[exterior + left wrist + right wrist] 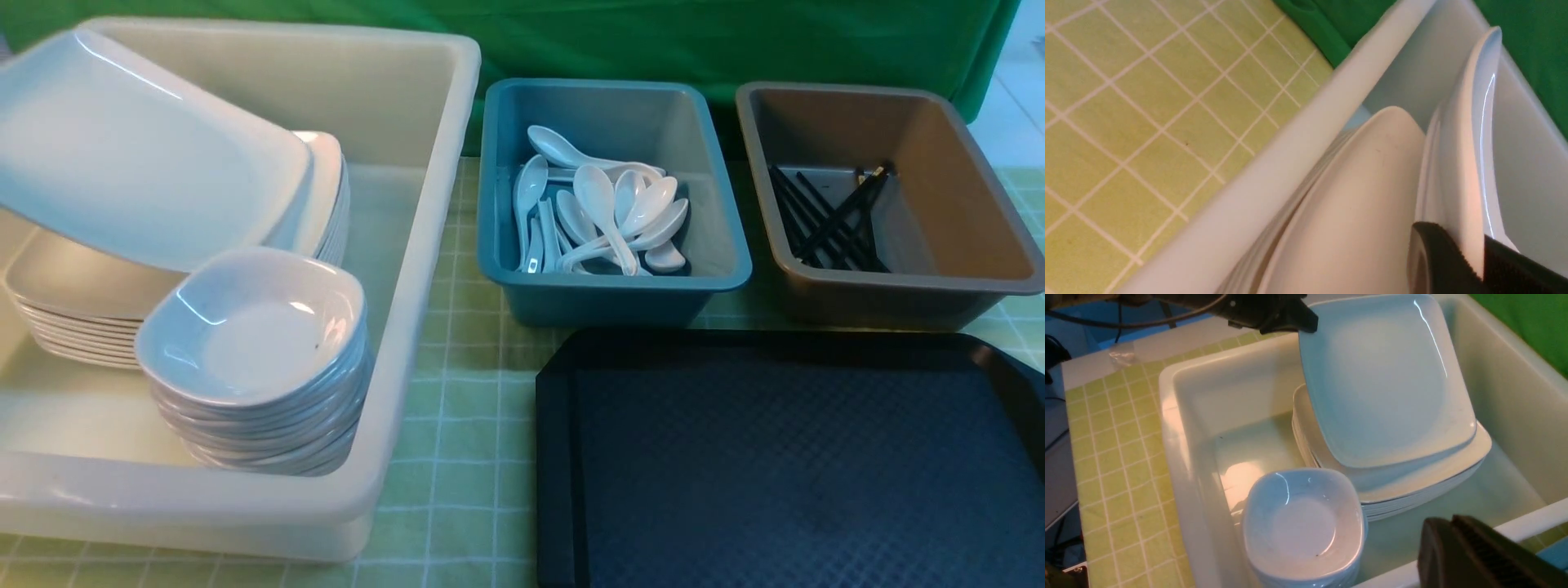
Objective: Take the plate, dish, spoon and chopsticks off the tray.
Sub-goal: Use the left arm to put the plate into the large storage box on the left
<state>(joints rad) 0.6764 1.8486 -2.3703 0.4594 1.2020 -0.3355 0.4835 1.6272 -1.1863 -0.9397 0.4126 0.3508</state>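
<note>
The black tray [784, 457] lies at the front right with nothing on it. My left gripper [1470, 245] is shut on the rim of the large white plate [139, 155]. It holds the plate tilted over a stack of like plates [1412, 482] in the white tub [424, 245]. The right wrist view shows that gripper [1300, 320] at the plate's [1384, 384] corner. A small white dish [253, 327] tops a stack in the same tub. White spoons [600, 208] fill the blue bin, and black chopsticks [829, 216] lie in the brown bin. My right gripper [1449, 520] is shut and holds nothing, above the tub's rim.
The blue bin [490, 204] and the brown bin [963, 188] stand side by side behind the tray. A green checked cloth [457, 408] covers the table, and a green backdrop [735, 41] hangs behind it. Neither arm shows in the front view.
</note>
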